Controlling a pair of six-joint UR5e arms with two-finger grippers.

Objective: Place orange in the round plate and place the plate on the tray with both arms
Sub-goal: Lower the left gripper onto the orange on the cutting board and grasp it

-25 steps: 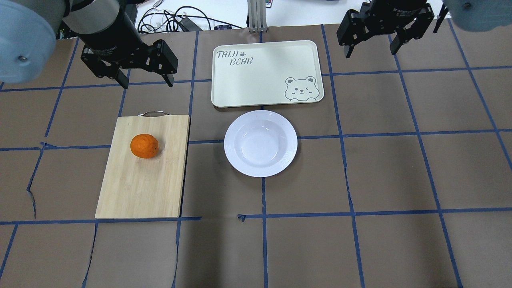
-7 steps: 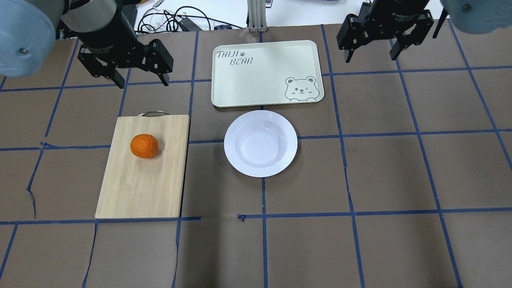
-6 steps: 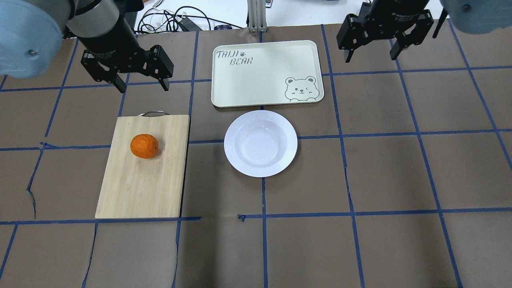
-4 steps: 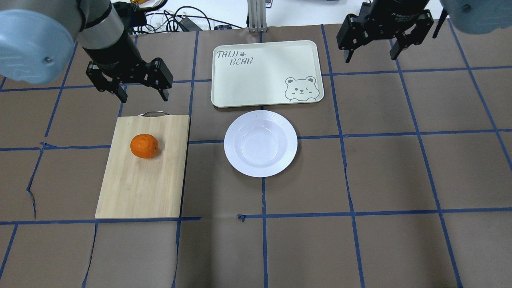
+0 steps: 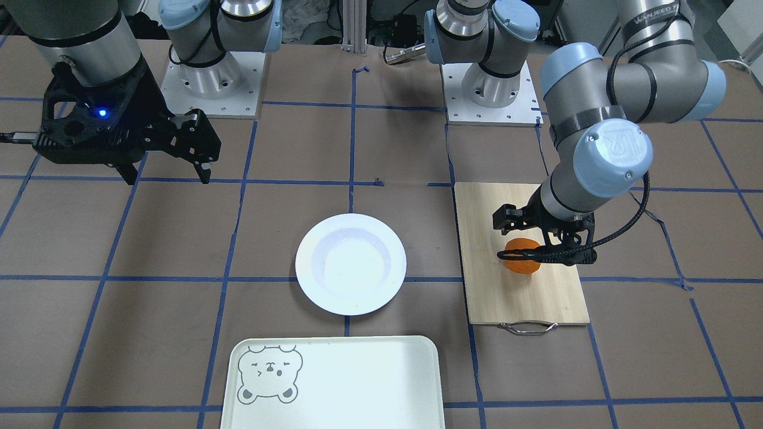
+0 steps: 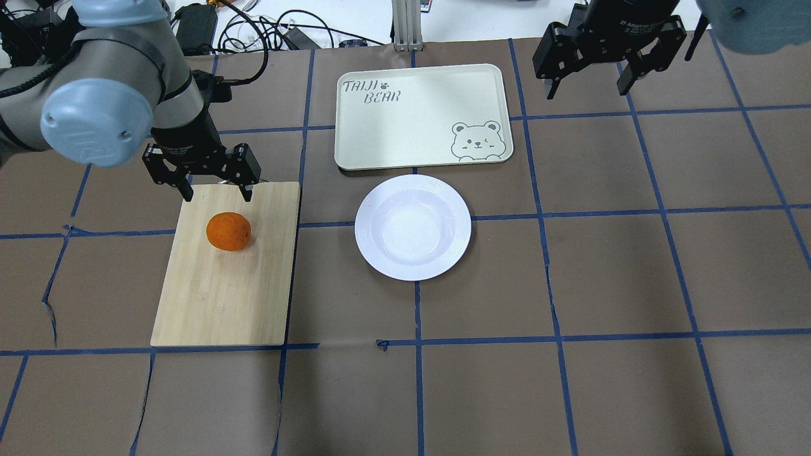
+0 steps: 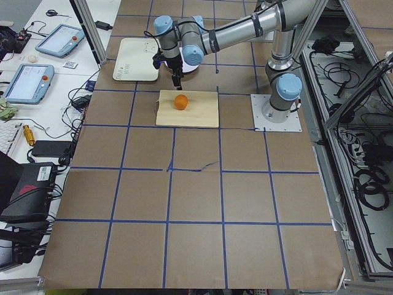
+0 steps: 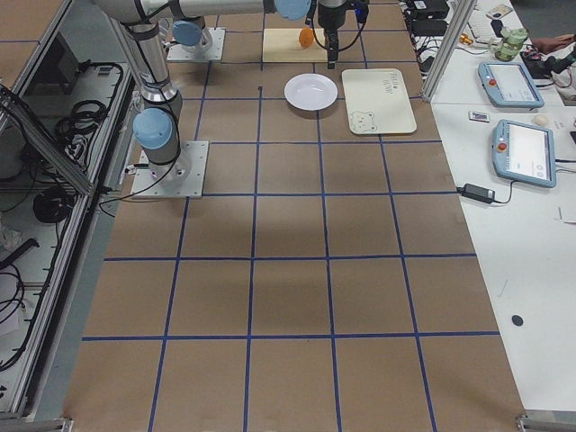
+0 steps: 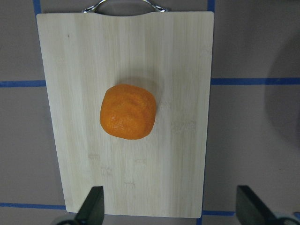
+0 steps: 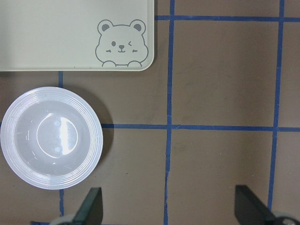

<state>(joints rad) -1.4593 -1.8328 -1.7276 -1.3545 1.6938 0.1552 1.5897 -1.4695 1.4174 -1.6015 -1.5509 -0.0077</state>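
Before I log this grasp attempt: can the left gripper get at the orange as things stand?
Probably yes: the left gripper hangs open above the board, and nothing lies between it and the orange.

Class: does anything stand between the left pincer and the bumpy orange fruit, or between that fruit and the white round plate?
Nothing visible does. The open left pincer hangs above the wooden cutting board, bare board between it and the bumpy orange fruit. Only board and brown table paper lie between fruit and white round plate.
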